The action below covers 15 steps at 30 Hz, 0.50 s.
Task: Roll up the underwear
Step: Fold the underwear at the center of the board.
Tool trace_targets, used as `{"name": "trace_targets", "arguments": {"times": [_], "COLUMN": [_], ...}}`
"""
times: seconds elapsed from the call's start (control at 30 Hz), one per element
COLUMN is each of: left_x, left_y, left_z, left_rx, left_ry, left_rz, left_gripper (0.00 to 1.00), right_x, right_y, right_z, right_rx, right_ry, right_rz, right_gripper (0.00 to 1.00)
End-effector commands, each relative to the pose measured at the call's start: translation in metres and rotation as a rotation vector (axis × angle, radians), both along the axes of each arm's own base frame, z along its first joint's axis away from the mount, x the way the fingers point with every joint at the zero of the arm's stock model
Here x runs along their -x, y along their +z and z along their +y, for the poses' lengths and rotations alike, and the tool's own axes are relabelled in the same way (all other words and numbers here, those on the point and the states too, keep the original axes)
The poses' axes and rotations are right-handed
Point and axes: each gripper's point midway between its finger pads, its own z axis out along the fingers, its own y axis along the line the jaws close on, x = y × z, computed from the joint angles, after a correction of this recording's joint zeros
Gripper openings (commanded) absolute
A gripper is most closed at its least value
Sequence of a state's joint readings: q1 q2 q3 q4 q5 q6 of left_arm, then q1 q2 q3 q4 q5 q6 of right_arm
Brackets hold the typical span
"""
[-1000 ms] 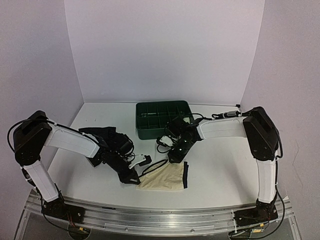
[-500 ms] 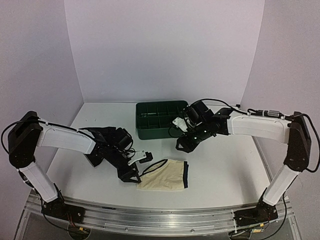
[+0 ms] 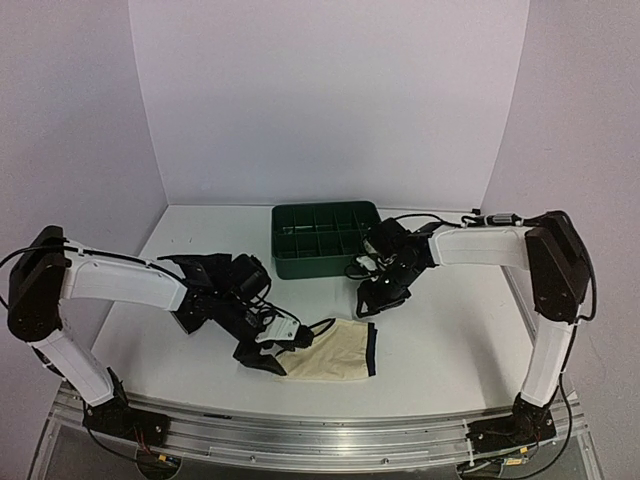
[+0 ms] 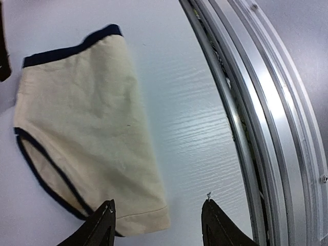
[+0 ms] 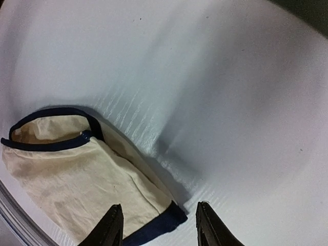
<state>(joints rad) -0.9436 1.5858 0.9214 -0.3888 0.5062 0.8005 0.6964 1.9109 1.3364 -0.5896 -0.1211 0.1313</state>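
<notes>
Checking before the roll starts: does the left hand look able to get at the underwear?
Probably yes. The left hand hangs open over a corner of the underwear, nothing between them; the right hand sits apart near the waistband end, not blocking.

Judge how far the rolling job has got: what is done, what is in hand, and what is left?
Done: the underwear lies flat on the table, unrolled. In hand: the left pincer is open at one corner, the right pincer open by the waistband; neither grips. Left: the whole roll.
</notes>
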Motion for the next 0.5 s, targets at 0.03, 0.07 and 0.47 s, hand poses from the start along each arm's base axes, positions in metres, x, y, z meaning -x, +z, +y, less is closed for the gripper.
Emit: {"name": "trace_targets", "arguments": {"times": [0.03, 0.07, 0.47], "left_x": [0.008, 0.005, -0.077], "left_y": [-0.034, -0.037, -0.076], "left_z": [0.011, 0.011, 0.029], "left_rx": [-0.084, -0.086, -0.203], "left_ry": [-0.17, -0.179, -0.087], "left_rz": [-0.101, -0.125, -0.325], "left_gripper": [0.55, 0.54, 0.49], "right_x": [0.01, 0.014, 0.082], "right_y": [-0.021, -0.024, -0.04], "right_z": [0.009, 0.008, -0.021], "right_rx": [-0.003, -0.002, 0.074], "right_ry": [-0.014, -0.017, -0.143], "right_rz": [0.112, 0.13, 0.26], "right_gripper": [0.38, 0.35, 0.2]}}
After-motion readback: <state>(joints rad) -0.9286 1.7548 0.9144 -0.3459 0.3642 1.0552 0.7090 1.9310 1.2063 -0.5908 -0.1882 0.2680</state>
